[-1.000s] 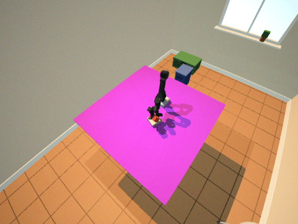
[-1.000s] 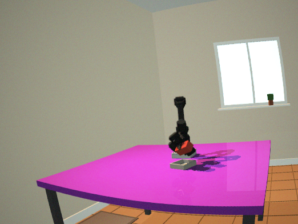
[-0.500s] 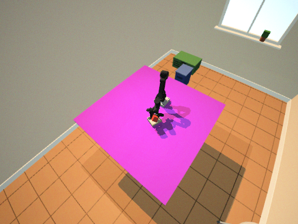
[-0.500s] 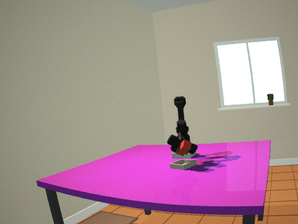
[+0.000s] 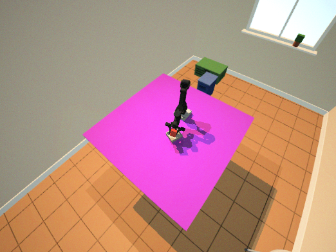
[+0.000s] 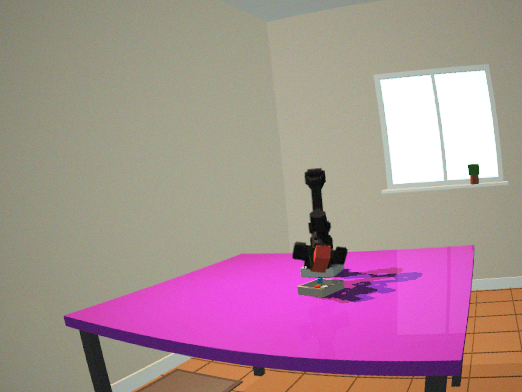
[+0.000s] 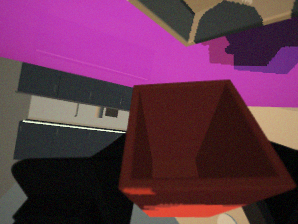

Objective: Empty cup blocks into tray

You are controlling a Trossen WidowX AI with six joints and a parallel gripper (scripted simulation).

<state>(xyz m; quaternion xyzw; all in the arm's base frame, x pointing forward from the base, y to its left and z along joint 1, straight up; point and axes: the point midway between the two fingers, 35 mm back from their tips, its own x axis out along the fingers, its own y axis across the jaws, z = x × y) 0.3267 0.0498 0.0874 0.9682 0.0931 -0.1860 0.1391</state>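
My gripper (image 5: 174, 129) (image 6: 321, 254) is shut on the red cup (image 5: 173, 132) (image 6: 322, 260) (image 7: 175, 125) and holds it above the tray (image 5: 175, 140) (image 6: 310, 291) (image 7: 167, 24). The cup is tipped over, its mouth turned down; its inside looks empty in the wrist view. In the exterior view, a small orange-red block (image 6: 317, 286) lies in the tray. A blue block (image 6: 320, 281) shows between cup and tray; whether it rests or is falling, I cannot tell. A pale speck beside them is too small to name.
The arm's pale base (image 5: 186, 114) (image 6: 310, 272) stands on the magenta table (image 5: 138, 128) (image 6: 225, 310) just behind the tray. A green cabinet (image 5: 212, 65) and a blue one (image 5: 207, 81) stand on the floor beyond the table.
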